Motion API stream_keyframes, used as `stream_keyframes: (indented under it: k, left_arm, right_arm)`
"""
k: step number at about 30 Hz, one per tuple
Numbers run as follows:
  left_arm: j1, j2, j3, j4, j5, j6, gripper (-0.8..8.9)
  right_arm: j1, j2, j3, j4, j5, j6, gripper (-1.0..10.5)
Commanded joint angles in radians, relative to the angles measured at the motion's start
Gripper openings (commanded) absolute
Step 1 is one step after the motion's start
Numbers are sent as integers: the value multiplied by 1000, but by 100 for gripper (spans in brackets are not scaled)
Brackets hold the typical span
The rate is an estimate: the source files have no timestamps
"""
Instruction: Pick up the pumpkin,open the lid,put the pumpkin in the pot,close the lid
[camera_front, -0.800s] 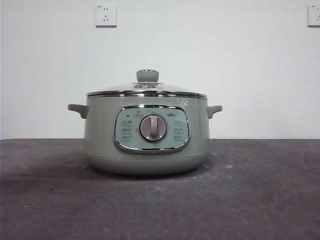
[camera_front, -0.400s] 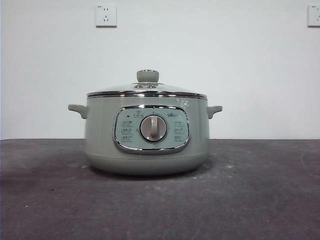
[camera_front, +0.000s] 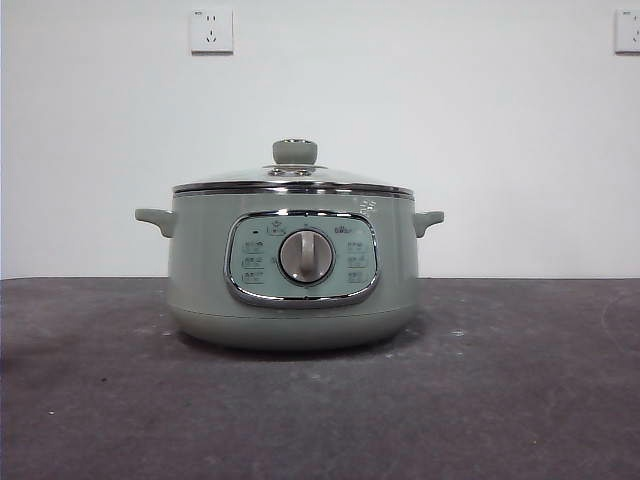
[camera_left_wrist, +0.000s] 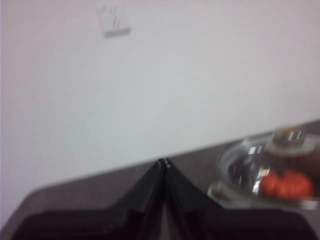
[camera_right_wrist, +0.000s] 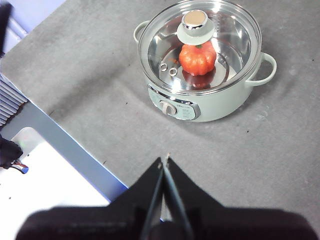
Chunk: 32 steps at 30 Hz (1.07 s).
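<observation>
The sage-green pot (camera_front: 292, 268) stands in the middle of the table with the glass lid (camera_front: 294, 176) shut on it. In the right wrist view the orange-red pumpkin (camera_right_wrist: 197, 58) sits inside the pot (camera_right_wrist: 220, 107) under the lid (camera_right_wrist: 196, 25). It also shows through the glass in the left wrist view (camera_left_wrist: 287, 184). My right gripper (camera_right_wrist: 164, 160) is shut and empty, high above the table and away from the pot. My left gripper (camera_left_wrist: 163, 162) is shut and empty, raised beside the pot. Neither arm shows in the front view.
The pot stands on a dark grey table (camera_front: 520, 400) in front of a white wall with two sockets (camera_front: 211, 30). In the right wrist view the table's edge and a white and blue frame (camera_right_wrist: 60, 150) lie off to one side.
</observation>
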Motion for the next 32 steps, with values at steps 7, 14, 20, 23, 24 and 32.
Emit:
stream_keyframes:
  k: [7, 14, 20, 23, 24, 32]
  left_arm:
    - [33, -127, -206, 12, -49, -15, -4]
    - [48, -190, -269, -52, -47, -40, -4]
    - [60, -190, -269, -161, -45, -43, -4]
    - [60, -190, -269, -224, -45, -53, -4]
    - [60, -190, -269, -245, -45, -54, -4]
    - [60, -190, -268, -257, -46, -66, -4]
  right_arm:
    - [1, -2, -1, -19, 3, 5, 1]
    - [1, -5, -1, -19, 3, 5, 1]
    - [1, -5, -1, -19, 3, 5, 1]
    - [1, -7, -1, -19, 3, 5, 1]
    - [1, -7, -1, -19, 3, 5, 1]
    - [1, -9, -1, -19, 3, 5, 1]
